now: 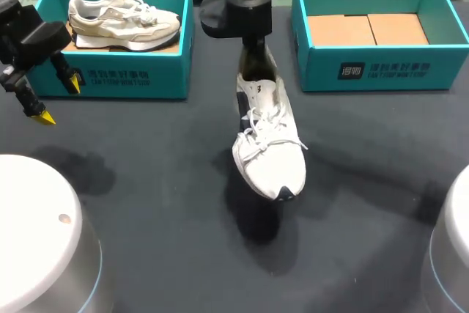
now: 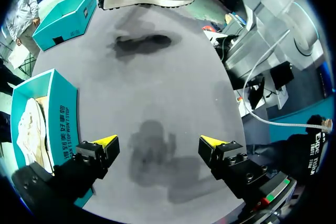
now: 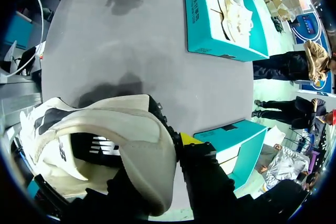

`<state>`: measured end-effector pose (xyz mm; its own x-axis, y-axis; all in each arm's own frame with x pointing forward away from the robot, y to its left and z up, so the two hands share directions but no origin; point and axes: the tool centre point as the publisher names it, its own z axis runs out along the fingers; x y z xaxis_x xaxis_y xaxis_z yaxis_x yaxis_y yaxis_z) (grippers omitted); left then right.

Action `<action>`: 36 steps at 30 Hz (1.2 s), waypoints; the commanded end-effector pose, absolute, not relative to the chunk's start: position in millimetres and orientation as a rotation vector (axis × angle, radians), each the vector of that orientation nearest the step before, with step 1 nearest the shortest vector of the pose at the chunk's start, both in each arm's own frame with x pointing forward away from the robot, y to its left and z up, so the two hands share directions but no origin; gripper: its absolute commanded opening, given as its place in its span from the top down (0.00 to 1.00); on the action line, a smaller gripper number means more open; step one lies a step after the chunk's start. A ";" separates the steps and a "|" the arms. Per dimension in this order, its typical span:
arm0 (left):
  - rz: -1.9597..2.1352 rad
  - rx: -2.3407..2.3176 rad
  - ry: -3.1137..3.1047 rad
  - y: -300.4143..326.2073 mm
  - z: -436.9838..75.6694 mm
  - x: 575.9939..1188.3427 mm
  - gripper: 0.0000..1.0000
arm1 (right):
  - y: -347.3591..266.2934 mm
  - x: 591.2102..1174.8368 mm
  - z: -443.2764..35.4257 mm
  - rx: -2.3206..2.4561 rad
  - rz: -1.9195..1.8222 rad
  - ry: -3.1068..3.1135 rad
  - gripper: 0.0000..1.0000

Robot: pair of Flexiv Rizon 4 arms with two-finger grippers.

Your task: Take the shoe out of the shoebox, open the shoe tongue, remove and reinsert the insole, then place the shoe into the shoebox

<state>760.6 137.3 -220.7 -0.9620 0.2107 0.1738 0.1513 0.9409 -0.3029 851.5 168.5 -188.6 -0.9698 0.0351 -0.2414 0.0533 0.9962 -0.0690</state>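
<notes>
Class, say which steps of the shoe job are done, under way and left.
Done: the white shoe is out, and the right box is empty. In hand: the right tool grips its heel, holding it above the table; the left tool is open. Left: shoe into box.

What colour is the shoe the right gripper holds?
The shoe is white with dark side markings; the head view shows it best.

Matt table (image 1: 146,203), cardboard shoebox (image 1: 381,67), fabric shoe (image 1: 270,153)
</notes>
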 end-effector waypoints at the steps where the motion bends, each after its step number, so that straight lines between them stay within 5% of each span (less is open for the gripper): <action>1: 0.424 -0.273 -2.894 137.9 -220.7 759.9 0.00 | 166.1 849.9 -188.1 0.065 -0.102 2.894 1.00; 6: 0.424 -0.273 -2.894 137.9 -220.7 759.9 0.00 | 166.1 849.9 -188.1 0.065 -0.102 2.894 1.00; 21: 0.424 -0.273 -2.894 137.9 -220.7 759.9 0.00 | 125.5 966.9 -139.6 0.051 -0.197 2.808 1.00; 36: 0.424 -0.273 -2.894 137.9 -220.7 759.9 0.00 | 30.8 1058.6 -114.0 0.036 -0.268 2.771 1.00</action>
<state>760.6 137.4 -220.7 -0.9620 0.2104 0.1738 0.1511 0.9410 -0.3028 1050.4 51.2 -118.8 -0.9328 -0.0076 -0.3602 0.0711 0.9762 -0.2049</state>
